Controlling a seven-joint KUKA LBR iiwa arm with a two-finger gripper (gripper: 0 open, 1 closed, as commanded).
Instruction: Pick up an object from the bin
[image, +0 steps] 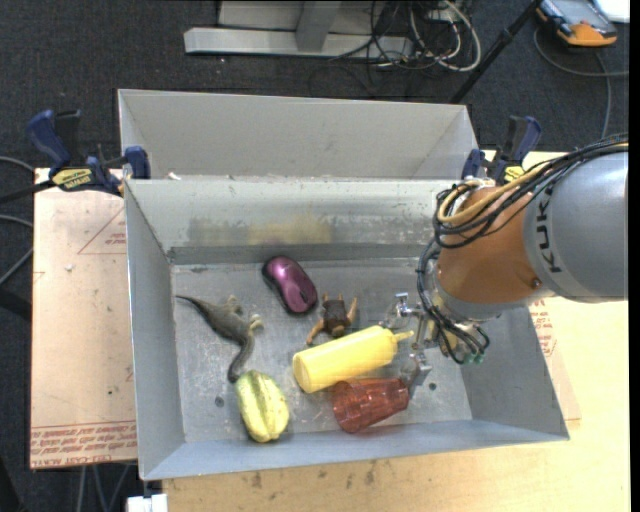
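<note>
Six loose things lie in the grey bin (150, 300). The hand (413, 345) sits at the right tip of a yellow bottle (345, 360) lying on its side mid-bin, just above a red ribbed cup (368, 404). Cables (470, 215) and the orange wrist cover (490, 262) hide much of the hand; apart or together, I cannot tell. Left of these: purple oval (290, 283), brown figure (337, 317), grey lizard (225, 320), yellow-green squash (262, 405).

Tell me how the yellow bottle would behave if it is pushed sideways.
The bottle lies on its side and looks round, so it would probably roll. Its smooth surface may slip under a grip. The red cup close beside it might stop the rolling.
</note>
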